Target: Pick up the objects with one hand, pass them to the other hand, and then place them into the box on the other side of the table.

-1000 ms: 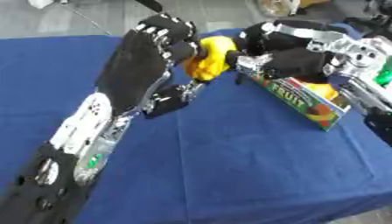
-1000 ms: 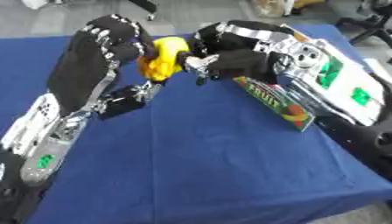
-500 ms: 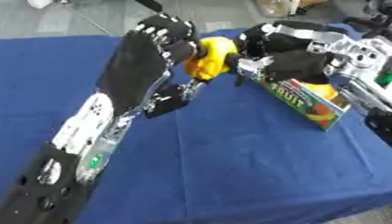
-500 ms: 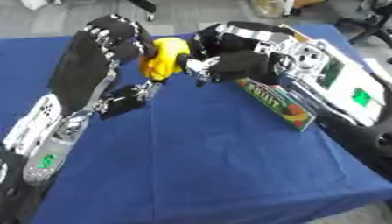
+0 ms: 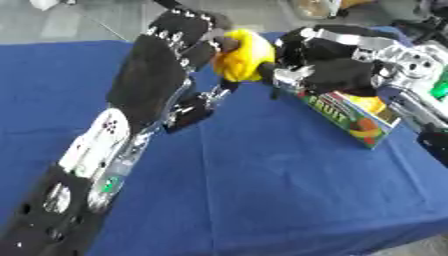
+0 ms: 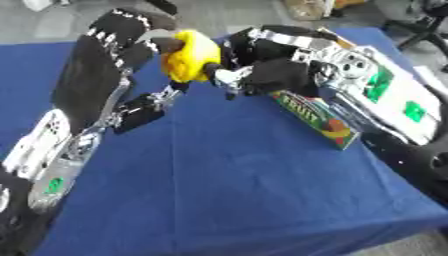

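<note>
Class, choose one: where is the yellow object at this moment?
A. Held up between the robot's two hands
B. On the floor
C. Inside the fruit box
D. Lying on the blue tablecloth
A: the yellow object sits above the cloth, between the left hand and the right hand.

A blue tablecloth (image 5: pixel 262 190) is spread over the whole table. Beyond the far edge, grey floor (image 5: pixel 79 22) is seen. A black chair base (image 6: pixel 420 30) is seen at the far right, and a cardboard box (image 6: pixel 306 7) nearby.
</note>
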Robot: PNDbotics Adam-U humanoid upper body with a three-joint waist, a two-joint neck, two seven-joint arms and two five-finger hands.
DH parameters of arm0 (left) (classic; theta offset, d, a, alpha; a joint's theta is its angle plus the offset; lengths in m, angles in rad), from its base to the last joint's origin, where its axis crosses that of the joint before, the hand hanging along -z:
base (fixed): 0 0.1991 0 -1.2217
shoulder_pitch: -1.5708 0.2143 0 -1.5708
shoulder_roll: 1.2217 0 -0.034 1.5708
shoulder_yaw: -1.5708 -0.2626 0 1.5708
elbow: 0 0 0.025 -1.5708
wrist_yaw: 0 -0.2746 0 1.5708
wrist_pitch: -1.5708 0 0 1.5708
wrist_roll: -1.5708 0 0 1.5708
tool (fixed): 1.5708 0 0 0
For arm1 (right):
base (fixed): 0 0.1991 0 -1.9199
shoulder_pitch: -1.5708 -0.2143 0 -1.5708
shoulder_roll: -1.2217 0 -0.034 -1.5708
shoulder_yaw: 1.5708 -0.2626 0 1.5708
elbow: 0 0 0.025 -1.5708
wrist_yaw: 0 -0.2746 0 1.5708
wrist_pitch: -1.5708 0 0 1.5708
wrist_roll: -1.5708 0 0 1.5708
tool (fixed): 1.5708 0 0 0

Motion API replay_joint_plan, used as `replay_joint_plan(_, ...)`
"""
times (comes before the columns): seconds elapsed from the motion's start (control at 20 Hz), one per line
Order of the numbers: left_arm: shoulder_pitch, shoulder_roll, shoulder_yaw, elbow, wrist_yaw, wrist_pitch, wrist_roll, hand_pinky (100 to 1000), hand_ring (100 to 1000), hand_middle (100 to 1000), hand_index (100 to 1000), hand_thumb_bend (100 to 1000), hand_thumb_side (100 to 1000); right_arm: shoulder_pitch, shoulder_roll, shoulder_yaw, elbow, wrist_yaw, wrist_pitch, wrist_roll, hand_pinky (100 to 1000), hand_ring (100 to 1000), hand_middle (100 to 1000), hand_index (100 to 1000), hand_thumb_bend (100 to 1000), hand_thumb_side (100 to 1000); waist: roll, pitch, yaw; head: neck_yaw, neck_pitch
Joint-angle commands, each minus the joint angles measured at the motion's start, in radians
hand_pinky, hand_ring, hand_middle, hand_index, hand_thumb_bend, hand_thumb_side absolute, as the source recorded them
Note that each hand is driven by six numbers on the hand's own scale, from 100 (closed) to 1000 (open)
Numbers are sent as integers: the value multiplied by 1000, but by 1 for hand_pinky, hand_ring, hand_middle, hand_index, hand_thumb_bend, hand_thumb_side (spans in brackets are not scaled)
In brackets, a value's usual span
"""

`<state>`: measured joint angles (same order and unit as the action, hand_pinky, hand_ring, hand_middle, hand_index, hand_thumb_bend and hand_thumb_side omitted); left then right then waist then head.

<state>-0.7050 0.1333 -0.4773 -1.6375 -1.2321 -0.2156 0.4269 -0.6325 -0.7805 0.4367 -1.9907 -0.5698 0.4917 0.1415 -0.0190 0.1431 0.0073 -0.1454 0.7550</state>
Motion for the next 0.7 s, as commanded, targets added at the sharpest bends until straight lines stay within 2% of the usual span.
replay_joint_plan(0.05, -12, 1, 7, -11, -26, 6, 3, 749, 723, 718, 782, 1000, 100, -10, -32, -21, -9, -11, -1, -6, 592, 784, 488, 552, 100, 227, -7, -12, -2, -4, -6)
replay_joint_plan(0.55, -10, 2, 4, -17, -56, -10, 3, 760, 738, 737, 802, 1000, 157, -5, -37, -31, -9, -36, -1, -41, 580, 780, 484, 547, 102, 203, -3, -10, -6, -11, -9)
replay_joint_plan(0.7, -9, 3, 5, -16, -62, -8, 5, 778, 749, 746, 813, 1000, 215, -2, -40, -33, -9, -39, -2, -49, 579, 780, 483, 546, 103, 199, -3, -10, -6, -12, -11)
